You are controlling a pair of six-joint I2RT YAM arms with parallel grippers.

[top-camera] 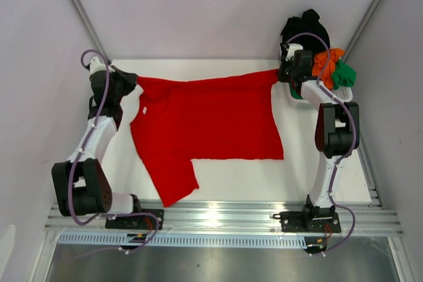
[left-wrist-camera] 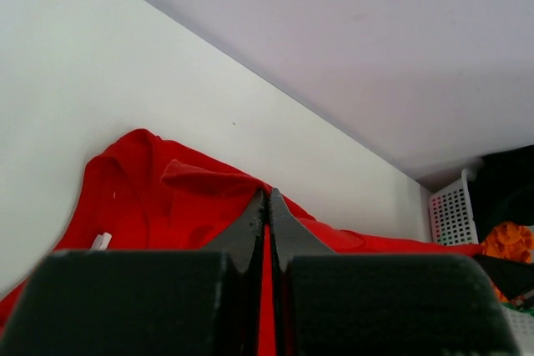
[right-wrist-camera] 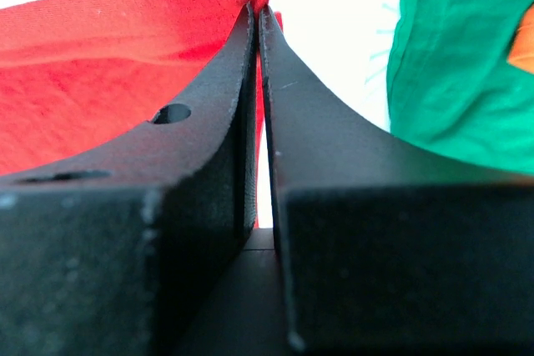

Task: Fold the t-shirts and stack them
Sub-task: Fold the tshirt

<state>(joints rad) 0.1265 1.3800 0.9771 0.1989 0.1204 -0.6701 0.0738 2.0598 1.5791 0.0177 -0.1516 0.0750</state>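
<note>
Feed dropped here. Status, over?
Shut on red t-shirt: left gripper, right gripper. Shirt spread across table. Nearby: white basket, beside right gripper.

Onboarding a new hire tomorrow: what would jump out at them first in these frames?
The big red t-shirt is spread across the middle of the table. It is held between the left hand at its far-left corner and the right hand at its far-right corner, both pinched shut on the cloth. Next comes the heap at the far right: a black shirt, an orange shirt and a green shirt in the white basket.
</note>
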